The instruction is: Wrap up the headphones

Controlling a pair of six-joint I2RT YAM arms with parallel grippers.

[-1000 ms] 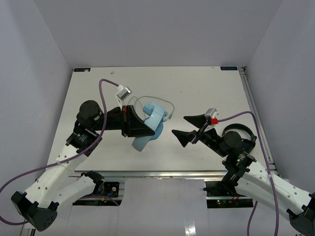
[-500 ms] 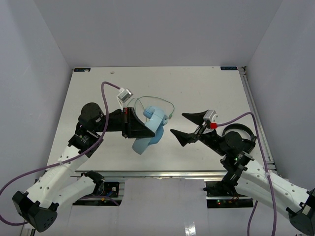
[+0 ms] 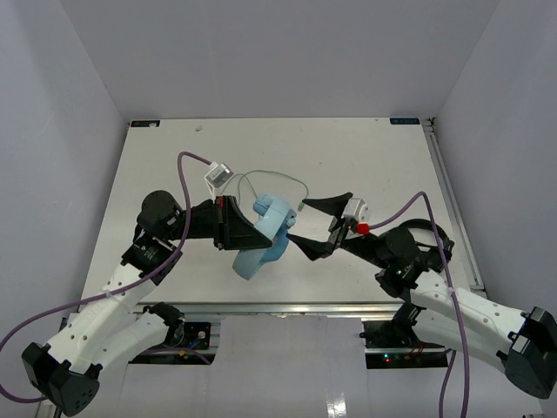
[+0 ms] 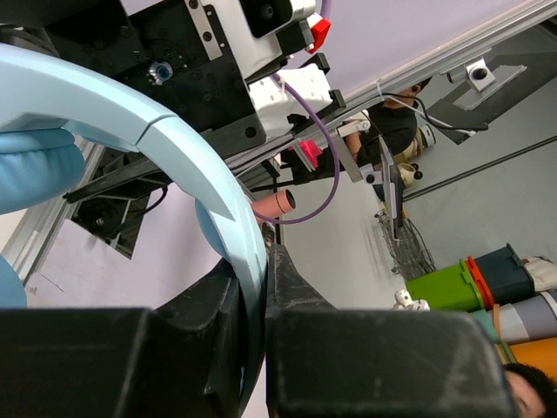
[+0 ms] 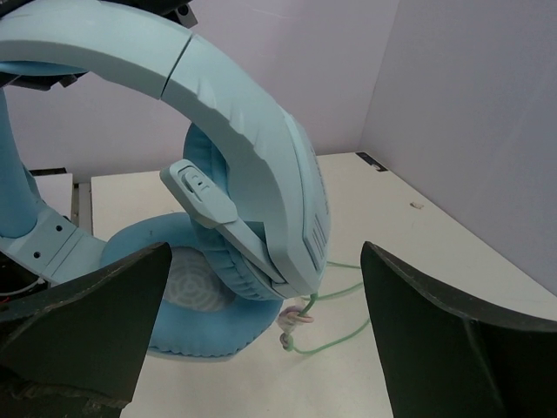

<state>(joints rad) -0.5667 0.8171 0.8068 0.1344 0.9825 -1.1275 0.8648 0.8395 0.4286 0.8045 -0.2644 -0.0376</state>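
Pinching one blue headphones (image 3: 271, 215) by headband: left tool (image 3: 248, 228); right tool (image 3: 296, 221) spread alongside; one green cable (image 3: 287, 178).

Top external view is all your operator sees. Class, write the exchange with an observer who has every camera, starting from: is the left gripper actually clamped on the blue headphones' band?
Observer: Yes. In the left wrist view the left gripper is shut, the band of the headphones pinched between its fingers.
Operator: Is the right gripper holding them?
Observer: No. Its wrist view shows it open, one finger either side of the earcup, gripping nothing.
Operator: And the cable?
Observer: Unwrapped; it lies loose on the table beyond that earcup.
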